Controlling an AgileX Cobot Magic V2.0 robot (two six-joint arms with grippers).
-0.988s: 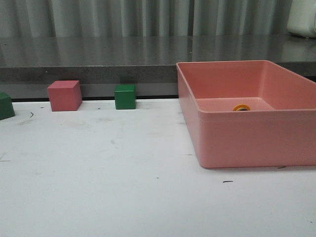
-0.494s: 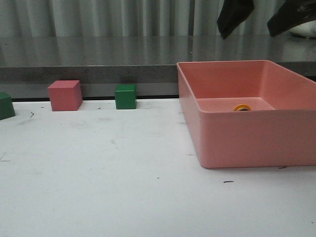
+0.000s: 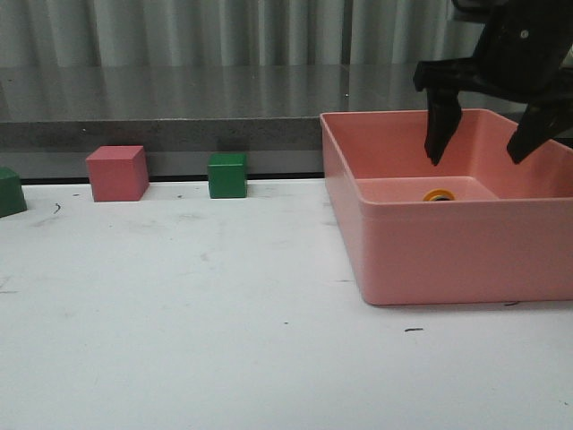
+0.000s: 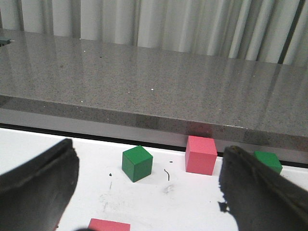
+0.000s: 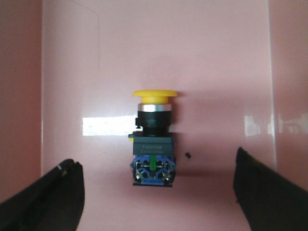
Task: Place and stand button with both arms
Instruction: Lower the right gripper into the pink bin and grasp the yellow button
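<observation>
Inside the pink bin (image 3: pixel 430 260) at the counter's (image 3: pixel 179 340) right edge, the button (image 5: pixel 153 144) lies on its side; its label is unreadable. Right end effector (image 3: pixel 476 161) hangs above it, spread wide, empty. Left end effector (image 4: pixel 144 192) likewise gapes, holding nothing.

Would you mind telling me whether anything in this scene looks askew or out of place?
The button lies on its side on the floor of the pink bin rather than standing on its base, its yellow cap facing sideways. The right gripper hangs open above it. Nothing looks spilled or damaged.
</observation>
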